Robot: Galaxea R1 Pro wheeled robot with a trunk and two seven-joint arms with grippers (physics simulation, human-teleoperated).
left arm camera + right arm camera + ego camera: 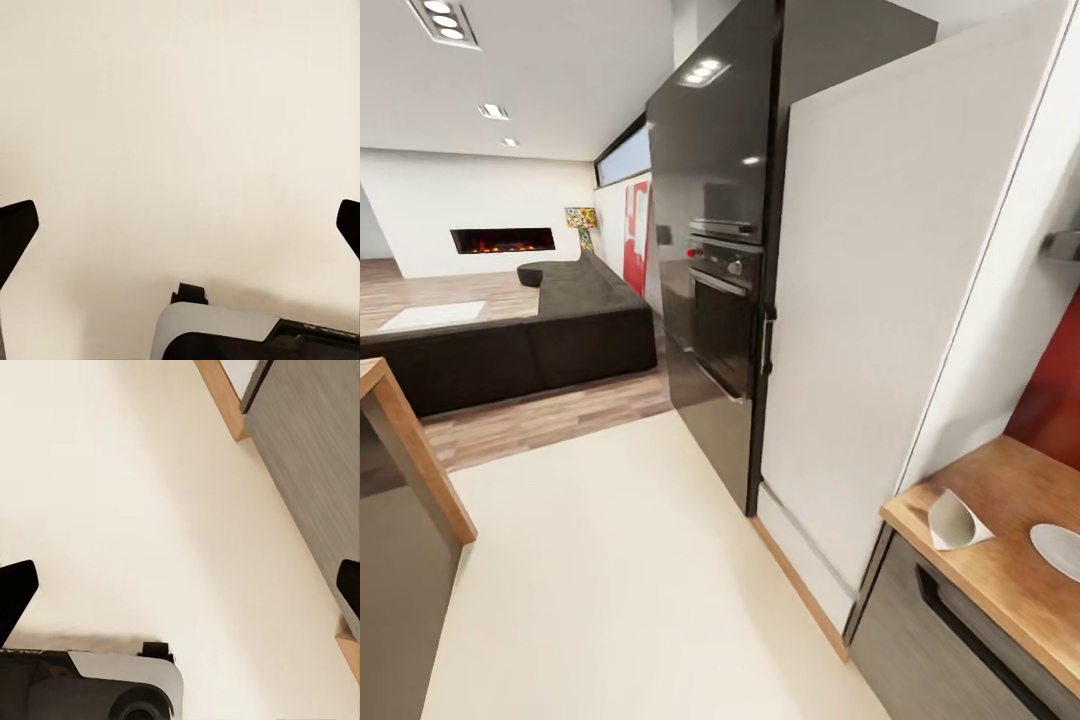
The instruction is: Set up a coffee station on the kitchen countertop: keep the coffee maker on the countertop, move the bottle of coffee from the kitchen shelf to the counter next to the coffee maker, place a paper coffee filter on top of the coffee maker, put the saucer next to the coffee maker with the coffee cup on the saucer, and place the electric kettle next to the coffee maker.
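both grippers [180, 225] [180, 585] spread over cream floor [620, 560]; paper coffee filter [956, 522] beside saucer [1058, 549]

Left hand [180, 225] and right hand [180, 589] hang down, fingers spread wide.

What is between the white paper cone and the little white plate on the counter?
Nothing. In the head view, only bare wooden countertop lies between the paper coffee filter and the saucer, which sits partly cut off at the picture's edge.
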